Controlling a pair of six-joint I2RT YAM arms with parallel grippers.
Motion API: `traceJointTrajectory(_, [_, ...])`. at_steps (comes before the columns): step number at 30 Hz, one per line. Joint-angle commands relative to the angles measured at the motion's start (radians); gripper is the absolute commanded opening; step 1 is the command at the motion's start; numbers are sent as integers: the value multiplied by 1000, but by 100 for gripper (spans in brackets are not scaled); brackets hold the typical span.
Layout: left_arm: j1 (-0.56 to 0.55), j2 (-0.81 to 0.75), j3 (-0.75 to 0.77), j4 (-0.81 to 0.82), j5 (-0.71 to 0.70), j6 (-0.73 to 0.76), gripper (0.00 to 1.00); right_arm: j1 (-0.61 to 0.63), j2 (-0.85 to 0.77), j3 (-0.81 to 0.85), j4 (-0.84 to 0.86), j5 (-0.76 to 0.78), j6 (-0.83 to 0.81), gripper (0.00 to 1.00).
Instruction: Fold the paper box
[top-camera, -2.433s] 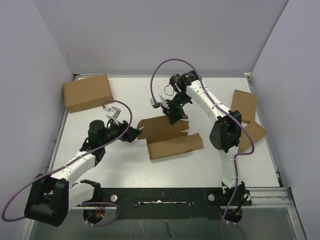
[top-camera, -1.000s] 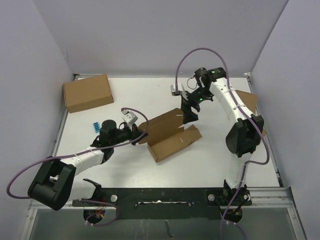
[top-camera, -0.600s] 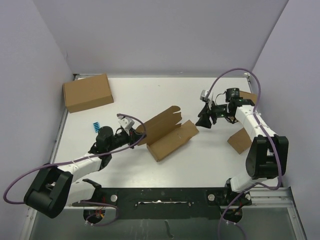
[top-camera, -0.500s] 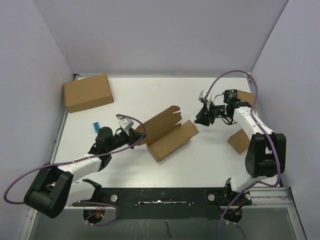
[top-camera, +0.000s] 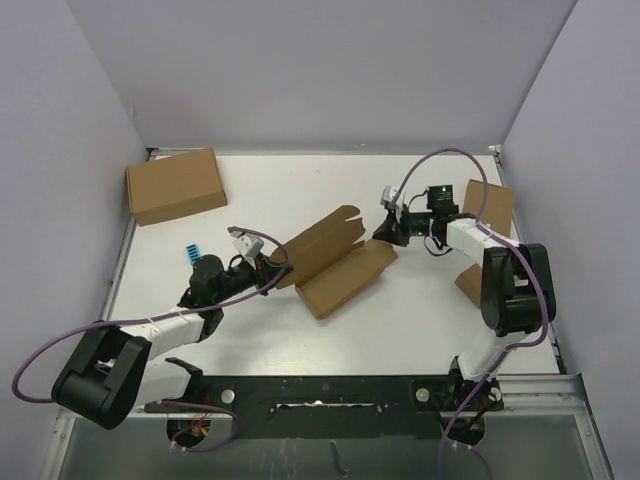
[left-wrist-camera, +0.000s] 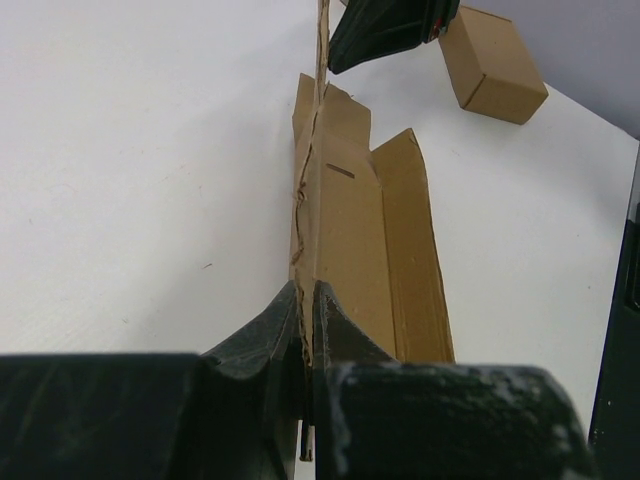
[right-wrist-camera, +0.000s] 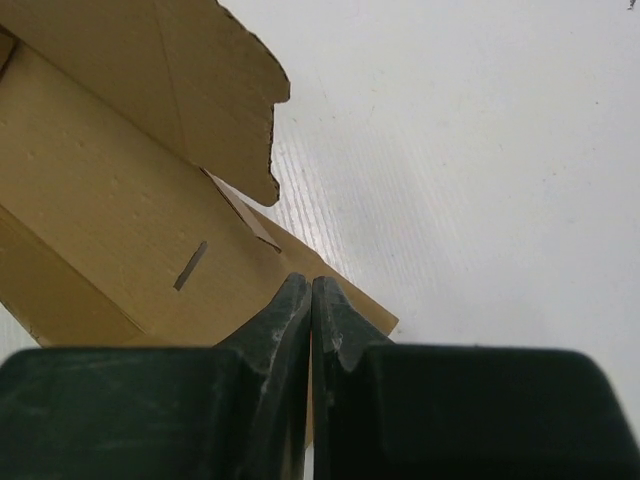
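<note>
The paper box (top-camera: 335, 258) lies half-folded at mid-table, one long panel standing up and another flat beside it. My left gripper (top-camera: 272, 268) is shut on the upright panel's near edge; in the left wrist view the fingertips (left-wrist-camera: 322, 300) pinch the cardboard (left-wrist-camera: 350, 220). My right gripper (top-camera: 385, 232) is shut at the box's right end. In the right wrist view its closed tips (right-wrist-camera: 311, 286) sit over the corner of the flat panel (right-wrist-camera: 110, 240), and no cardboard shows between them. The right gripper's dark tip (left-wrist-camera: 390, 28) shows past the box's far end.
A larger closed carton (top-camera: 175, 185) stands at the back left. Two small closed brown boxes (top-camera: 490, 207) (top-camera: 468, 285) sit at the right, partly behind the right arm; one (left-wrist-camera: 495, 62) shows in the left wrist view. A small blue item (top-camera: 187, 253) lies beside the left arm.
My right gripper swung away to the right, came back left to the box's right end, and closed from open. The left gripper closed on the upright panel; the box turned slightly.
</note>
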Motion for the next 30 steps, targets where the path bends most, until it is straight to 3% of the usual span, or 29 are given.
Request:
traceJointTrajectory(1, [6,13,2,98,25,-26,0,-15,-48,-30,93,-31,-34,0])
traceJointTrajectory(14, [6,23,-6,122,42,-50,0,-26,-75,-63,71,-41,-133,9])
traceJointTrajectory(30, [6,42,-3,149,56,-67,0,-27,-101,-116,141,-55,-150,6])
